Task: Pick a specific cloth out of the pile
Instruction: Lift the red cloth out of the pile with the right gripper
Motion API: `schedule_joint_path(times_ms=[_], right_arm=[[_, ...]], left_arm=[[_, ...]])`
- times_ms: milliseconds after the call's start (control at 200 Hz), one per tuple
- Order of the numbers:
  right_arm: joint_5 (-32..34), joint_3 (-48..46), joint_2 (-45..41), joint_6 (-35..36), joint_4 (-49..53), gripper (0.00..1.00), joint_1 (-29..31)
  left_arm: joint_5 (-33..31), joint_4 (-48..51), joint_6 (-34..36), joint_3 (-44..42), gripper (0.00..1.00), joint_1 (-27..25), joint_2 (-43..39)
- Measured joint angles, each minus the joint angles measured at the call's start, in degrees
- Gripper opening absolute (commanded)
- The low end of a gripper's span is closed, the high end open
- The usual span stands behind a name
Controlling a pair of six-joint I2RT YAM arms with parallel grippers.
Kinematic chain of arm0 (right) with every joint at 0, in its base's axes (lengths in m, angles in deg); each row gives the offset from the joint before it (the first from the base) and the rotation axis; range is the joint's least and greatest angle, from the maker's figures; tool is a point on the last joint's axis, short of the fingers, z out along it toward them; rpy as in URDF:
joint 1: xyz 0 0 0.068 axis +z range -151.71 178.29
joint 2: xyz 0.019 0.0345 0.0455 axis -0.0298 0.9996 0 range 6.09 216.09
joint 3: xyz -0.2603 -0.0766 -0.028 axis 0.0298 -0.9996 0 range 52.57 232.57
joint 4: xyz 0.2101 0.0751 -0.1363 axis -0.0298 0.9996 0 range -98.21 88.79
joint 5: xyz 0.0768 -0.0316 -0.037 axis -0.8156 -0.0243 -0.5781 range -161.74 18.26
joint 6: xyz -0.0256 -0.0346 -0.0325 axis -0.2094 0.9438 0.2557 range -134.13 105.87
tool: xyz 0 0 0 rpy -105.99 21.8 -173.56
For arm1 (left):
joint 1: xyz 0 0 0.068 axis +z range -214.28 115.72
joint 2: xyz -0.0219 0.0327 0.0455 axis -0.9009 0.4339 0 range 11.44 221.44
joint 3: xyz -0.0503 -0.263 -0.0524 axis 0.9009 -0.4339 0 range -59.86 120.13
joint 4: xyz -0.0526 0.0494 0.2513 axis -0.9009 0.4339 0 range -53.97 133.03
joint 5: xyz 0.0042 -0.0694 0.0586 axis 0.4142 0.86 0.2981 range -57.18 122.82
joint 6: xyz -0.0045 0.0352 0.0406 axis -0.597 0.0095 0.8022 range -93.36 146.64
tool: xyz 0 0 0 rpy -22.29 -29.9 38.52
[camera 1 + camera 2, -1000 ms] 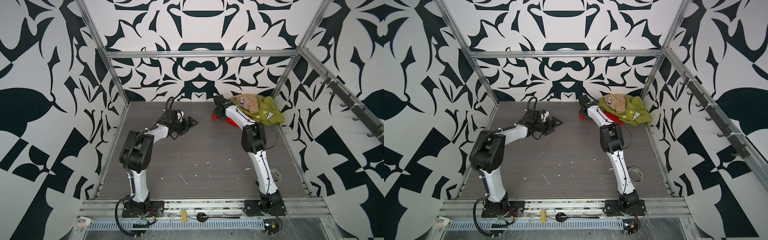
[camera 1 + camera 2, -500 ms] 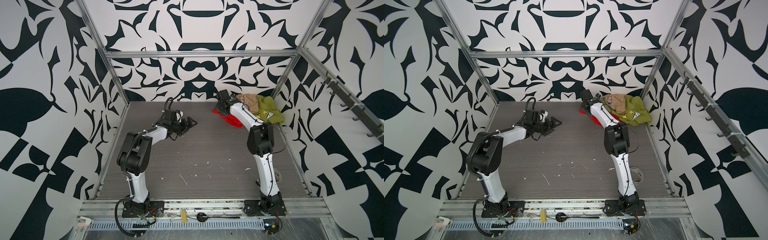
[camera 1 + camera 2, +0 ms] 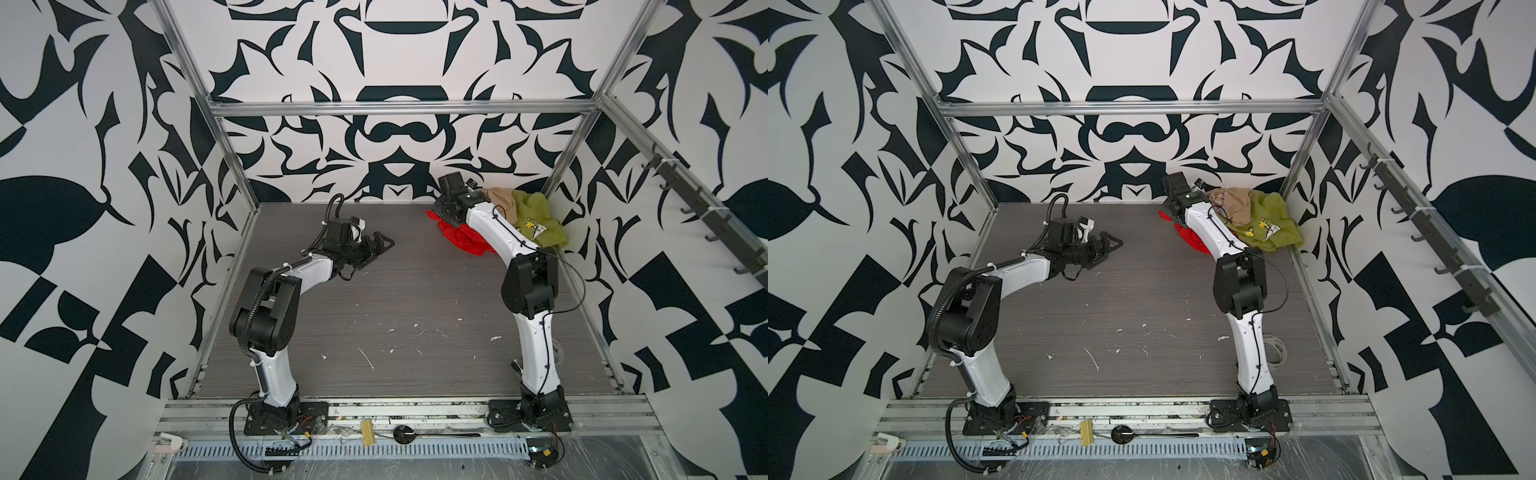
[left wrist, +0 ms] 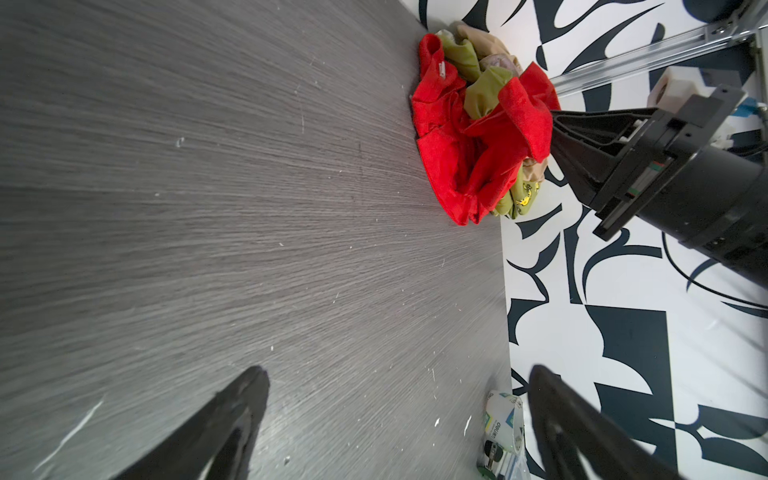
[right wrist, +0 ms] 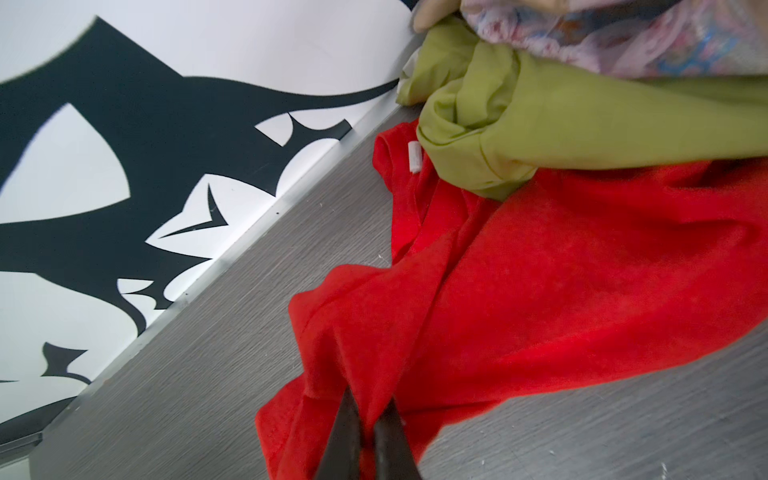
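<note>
Because the right arm crosses the pile point(image 3: 524, 216) in both top views, much of the cloth point(image 3: 467, 243) is hidden there and the right gripper point(image 5: 368, 411) is hard to make out. Its wrist view shows the jaws pressed together on a fold of the red fabric. The cloth lies in the table's point(image 3: 415, 299) far right corner, partly under the green shirt point(image 3: 1273, 226) and beige garment point(image 3: 1235, 204). Well apart, the left gripper point(image 4: 397, 370) hangs jaws spread, holding nothing.
</note>
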Motion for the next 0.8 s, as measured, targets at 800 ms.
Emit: schedule_joint_path(times_ms=[800], right_arm=[[2.45, 0.00, -9.33, 4.15, 0.24, 0.04, -0.07]], left_arm=[[0.00, -0.92, 0.04, -1.49, 1.00, -0.09, -2.10]])
